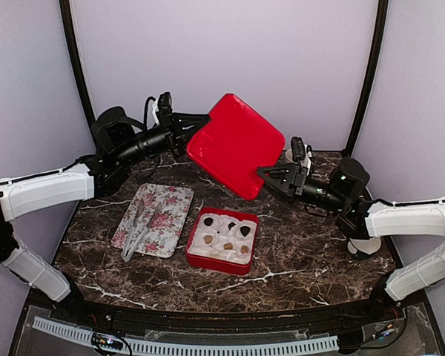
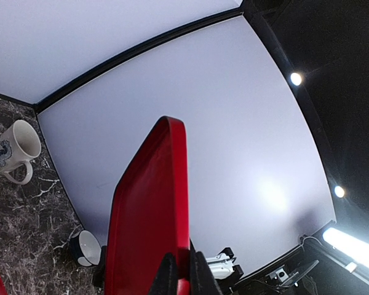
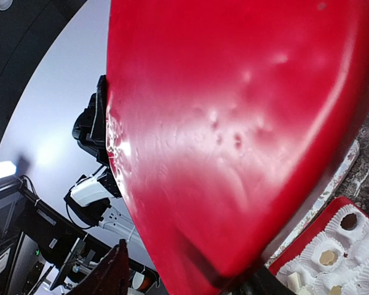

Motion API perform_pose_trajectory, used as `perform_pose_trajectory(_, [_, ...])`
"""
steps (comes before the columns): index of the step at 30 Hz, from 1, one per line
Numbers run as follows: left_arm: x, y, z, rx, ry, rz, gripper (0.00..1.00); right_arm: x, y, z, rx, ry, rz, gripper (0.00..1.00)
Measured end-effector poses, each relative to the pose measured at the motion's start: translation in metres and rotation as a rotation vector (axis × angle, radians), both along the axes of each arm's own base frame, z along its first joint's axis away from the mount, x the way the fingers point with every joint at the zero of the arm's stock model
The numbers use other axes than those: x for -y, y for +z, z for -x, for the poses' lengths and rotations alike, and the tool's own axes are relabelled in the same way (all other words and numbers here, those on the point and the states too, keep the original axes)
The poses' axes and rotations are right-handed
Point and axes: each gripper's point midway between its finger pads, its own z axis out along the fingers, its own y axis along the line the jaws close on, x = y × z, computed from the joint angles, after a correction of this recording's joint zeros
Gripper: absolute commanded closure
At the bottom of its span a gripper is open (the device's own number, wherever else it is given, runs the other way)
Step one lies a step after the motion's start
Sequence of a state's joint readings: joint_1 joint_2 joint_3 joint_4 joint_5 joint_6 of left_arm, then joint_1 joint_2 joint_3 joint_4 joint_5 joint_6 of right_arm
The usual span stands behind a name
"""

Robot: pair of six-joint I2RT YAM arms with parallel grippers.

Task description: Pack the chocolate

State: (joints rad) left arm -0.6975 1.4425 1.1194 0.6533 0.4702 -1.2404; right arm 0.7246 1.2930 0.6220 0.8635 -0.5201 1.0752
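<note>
The chocolate, several small dark and tan balls (image 1: 227, 245), sits in white paper cups inside an open red box (image 1: 216, 265) at mid-table; the balls (image 3: 328, 258) also show in the right wrist view. A red lid (image 1: 233, 144) hangs tilted in the air above and behind the box. My left gripper (image 1: 187, 127) is shut on the lid's left corner, and its fingertips (image 2: 167, 276) pinch the lid's rim (image 2: 150, 209). My right gripper (image 1: 263, 173) is open at the lid's lower right corner. Its fingers (image 3: 114, 273) stand wide apart either side of the lid (image 3: 234, 123).
A floral tray (image 1: 170, 200) with metal tongs (image 1: 137, 233) lies left of the box. A white mug (image 2: 15, 150) stands at the back of the marble table. A dark mug (image 1: 367, 246) stands under the right arm.
</note>
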Motion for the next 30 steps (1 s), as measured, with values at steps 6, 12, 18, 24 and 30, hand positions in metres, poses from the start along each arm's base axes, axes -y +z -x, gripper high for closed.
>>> perform_pose_trajectory(6, [-0.014,0.000,0.007,-0.028,0.026,0.062,1.00,0.002,0.016,-0.005,-0.021,0.019,-0.079,0.63])
perform_pose_trajectory(12, [-0.028,0.008,0.016,-0.024,0.049,0.108,1.00,-0.001,0.049,-0.010,-0.012,0.058,-0.155,0.81])
perform_pose_trajectory(18, [-0.042,0.006,0.021,-0.044,0.089,0.121,0.87,-0.006,0.058,-0.007,-0.034,0.115,-0.179,1.00])
perform_pose_trajectory(24, [-0.053,-0.040,0.008,-0.128,0.150,-0.068,0.37,-0.007,0.058,-0.004,-0.065,0.144,-0.185,1.00])
perform_pose_trajectory(30, [-0.129,-0.082,-0.013,-0.203,0.321,-0.269,0.13,-0.015,0.045,-0.004,-0.114,0.160,-0.157,1.00])
